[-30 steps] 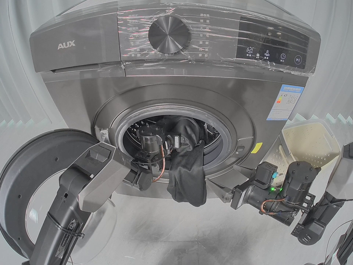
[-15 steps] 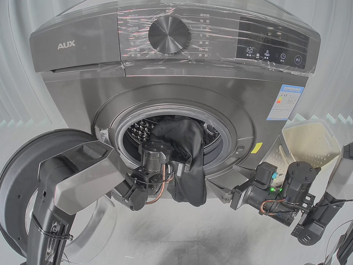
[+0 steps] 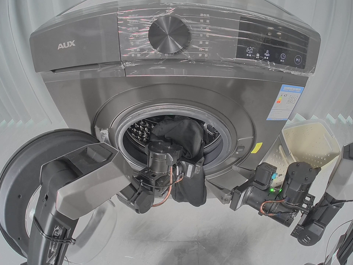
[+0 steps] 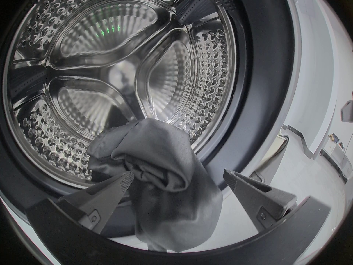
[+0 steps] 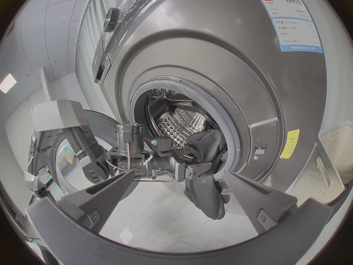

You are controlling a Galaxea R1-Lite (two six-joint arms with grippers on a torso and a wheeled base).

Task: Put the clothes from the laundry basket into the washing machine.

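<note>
A dark garment (image 3: pixel 185 137) is bunched in the washing machine's round opening (image 3: pixel 228 129), and its lower part hangs out over the rim toward the floor. My left gripper (image 3: pixel 195 165) sits just outside the opening, open. In the left wrist view its fingers (image 4: pixel 117 184) stand wide on either side of the garment (image 4: pixel 165 173), with the steel drum (image 4: pixel 110 56) behind. My right gripper (image 3: pixel 221 176) hangs open and holds nothing, low at the right of the opening. The right wrist view shows the garment (image 5: pixel 206 188) and the left gripper (image 5: pixel 195 162). The cream laundry basket (image 3: pixel 312 144) stands right of the machine.
The machine's door (image 3: pixel 18 173) is swung fully open on the left, behind my left arm. The grey floor (image 3: pixel 176 232) in front of the machine is bare. The basket's perforated wall (image 5: pixel 331 159) is close to my right arm.
My left gripper has drawn back out of the drum, then shifted a little right. The garment stays draped over the rim, its bunched top now uncovered. The right arm has not moved.
</note>
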